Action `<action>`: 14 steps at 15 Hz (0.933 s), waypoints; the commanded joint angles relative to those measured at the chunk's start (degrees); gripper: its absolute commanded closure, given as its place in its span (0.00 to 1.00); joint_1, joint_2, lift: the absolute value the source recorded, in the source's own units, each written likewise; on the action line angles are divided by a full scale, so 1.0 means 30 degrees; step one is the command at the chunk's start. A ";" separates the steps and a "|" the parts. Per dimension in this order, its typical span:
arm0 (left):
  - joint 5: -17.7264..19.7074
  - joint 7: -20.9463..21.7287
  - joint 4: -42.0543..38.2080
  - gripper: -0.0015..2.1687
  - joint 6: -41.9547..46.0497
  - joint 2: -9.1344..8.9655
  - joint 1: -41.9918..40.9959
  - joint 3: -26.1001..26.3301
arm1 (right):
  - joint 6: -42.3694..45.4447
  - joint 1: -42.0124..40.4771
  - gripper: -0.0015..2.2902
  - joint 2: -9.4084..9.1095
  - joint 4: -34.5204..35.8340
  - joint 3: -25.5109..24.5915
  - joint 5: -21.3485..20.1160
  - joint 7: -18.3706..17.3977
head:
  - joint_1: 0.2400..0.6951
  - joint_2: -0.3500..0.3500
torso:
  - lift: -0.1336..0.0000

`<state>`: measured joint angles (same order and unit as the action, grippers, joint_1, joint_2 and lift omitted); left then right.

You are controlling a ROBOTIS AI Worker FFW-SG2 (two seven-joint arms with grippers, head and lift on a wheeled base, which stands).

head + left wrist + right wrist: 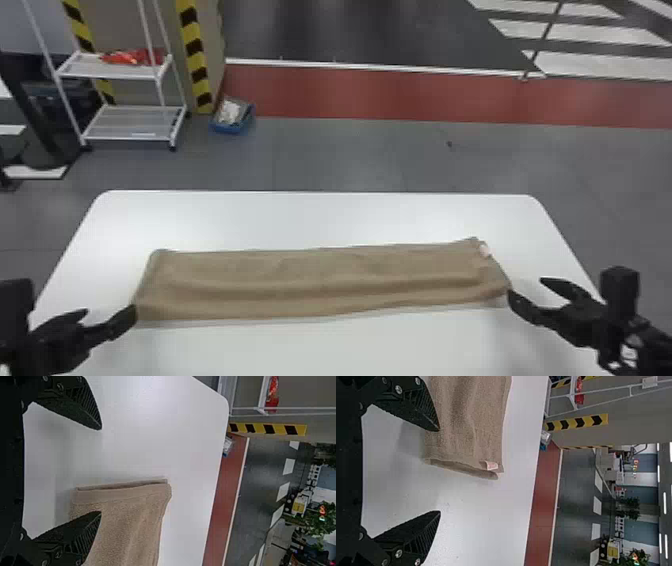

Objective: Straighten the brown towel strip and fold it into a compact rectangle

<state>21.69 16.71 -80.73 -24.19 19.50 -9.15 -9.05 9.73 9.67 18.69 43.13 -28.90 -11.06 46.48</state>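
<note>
Brown towel strip (320, 280): laid out long on the desk (350, 215), running from about 9 o'clock to 3 o'clock, slightly nearer the far rim at the 3 o'clock end. Far edge almost straight; near edge gently bowed. Low creases lengthwise. Both ends slanting, layered at the edge. Small pale tag (484, 250) at the end toward 3 o'clock, close to the far corner.

Open room: white band toward 12 o'clock, between far edge and desk rim; bare surface toward 6 o'clock, along the near edge; narrower margins toward 9 and 3 o'clock, past the two ends.

Left gripper (111, 312): at 8 o'clock, by the near corner of the strip. Jaws spread wide; in the left wrist view, one finger overlapping the cloth, the other over bare desk. Contact with the cloth: impossible to tell.

Right gripper (526, 286): at 4 o'clock, by the opposite near corner. Jaws likewise spread wide; one finger overlapping the cloth in the right wrist view, the other clear of the end edge. Contact: also impossible to tell.

Beyond the desk: white rack (115, 75) at 10 o'clock, red item (132, 57) on top shelf; blue bin (232, 117) on the floor toward 11 o'clock.
</note>
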 commanded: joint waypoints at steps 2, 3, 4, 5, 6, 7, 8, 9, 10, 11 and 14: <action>-0.0082 -0.0005 0.0221 0.05 -0.0360 -0.0026 0.0121 0.0085 | 0.0049 0.0088 0.09 -0.0018 -0.0081 0.0228 -0.0180 0.0005 | 1.00 0.35 | 1.00; -0.0082 -0.0034 0.0221 0.06 -0.0712 -0.0055 0.0209 0.0115 | 0.0049 0.0176 0.10 -0.0077 -0.0169 0.0346 -0.0268 0.0005 | 1.00 0.35 | 1.00; -0.0082 -0.0034 0.0251 0.06 -0.0712 -0.0055 0.0209 0.0144 | 0.0049 0.0234 0.10 -0.0106 -0.0286 0.0404 -0.0415 0.0005 | 1.00 0.35 | 1.00; -0.0082 -0.0005 0.0280 0.07 -0.0712 -0.0055 0.0238 0.0173 | 0.0049 0.0264 0.14 -0.0106 -0.0345 0.0697 -0.0415 0.0035 | 1.00 0.36 | 1.00; -0.0082 -0.0005 0.0339 0.07 -0.0712 -0.0055 0.0267 0.0261 | 0.0049 0.0293 0.15 -0.0077 -0.0374 0.0785 -0.0444 0.0035 | 1.00 0.36 | 1.00; -0.0052 -0.0005 0.0368 0.07 -0.0770 -0.0055 0.0296 0.0320 | 0.0049 0.0322 0.16 -0.0077 -0.0404 0.0814 -0.0444 0.0064 | 1.00 0.37 | 1.00; -0.0023 0.0113 0.0426 0.07 -0.0770 -0.0055 0.0355 0.0378 | -0.0009 0.0352 0.20 -0.0047 -0.0462 0.0814 -0.0473 0.0122 | 1.00 0.37 | 1.00; -0.0052 0.0142 0.0544 0.09 -0.0829 -0.0055 0.0472 0.0554 | -0.0009 0.0352 0.22 -0.0018 -0.0491 0.0814 -0.0502 0.0181 | 1.00 0.37 | 1.00; -0.0052 0.0201 0.0573 0.10 -0.0829 -0.0084 0.0501 0.0642 | -0.0127 0.0352 0.26 0.0041 -0.0550 0.0814 -0.0532 0.0357 | 1.00 0.37 | 1.00; -0.0052 0.0318 0.0573 0.13 -0.0829 -0.0114 0.0501 0.0671 | -0.0244 0.0352 0.32 0.0099 -0.0550 0.0814 -0.0502 0.0415 | 1.00 0.36 | 1.00; -0.0052 0.0523 0.0544 0.63 -0.0829 -0.0143 0.0560 0.0818 | -0.0361 0.0381 0.53 0.0275 -0.0550 0.0785 -0.0327 0.0914 | 1.00 0.35 | 1.00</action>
<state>21.53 18.27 -79.03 -26.68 19.08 -7.49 -6.82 8.91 10.79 19.26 41.49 -26.46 -12.35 48.74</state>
